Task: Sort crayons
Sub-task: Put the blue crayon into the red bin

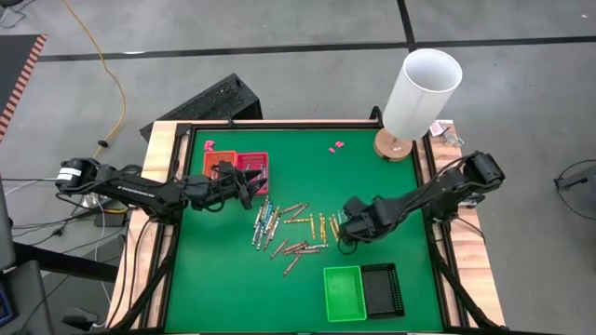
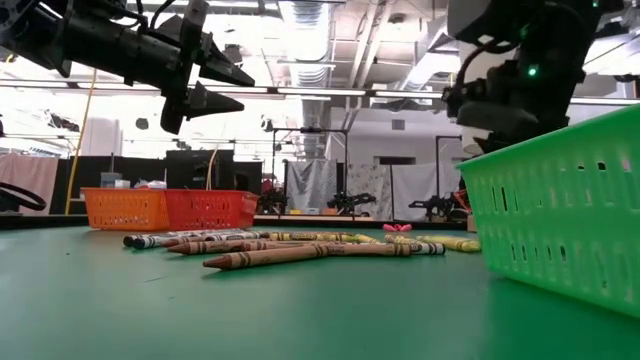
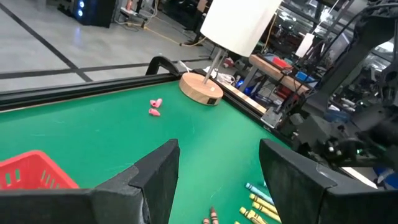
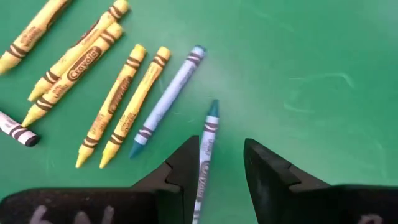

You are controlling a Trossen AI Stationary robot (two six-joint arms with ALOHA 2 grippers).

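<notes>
R gripper (image 4: 214,165) sits low over the mat near the R end of the crayon scatter, jaws apart, nothing held; a teal-tipped crayon (image 4: 205,155) lies btwn the fingers w/ its tip pointing away from the wrist, not yet pinched. L gripper (image 3: 217,177) hovers above the mat by the red tray (image 1: 250,171), jaws wide, empty. Progress: looks like barely begun. The crayons (image 1: 289,231) are spread loose mid-table on the green mat (image 1: 391,200), while the green tray (image 1: 344,292) and black tray (image 1: 383,288) at the near edge look empty from above; can't tell what's in the red one. Crayons are thin paper-wrapped sticks: several yellow lying roughly parallel, a blue one (image 4: 166,101) just beside the teal, brown-red ones farther off.
</notes>
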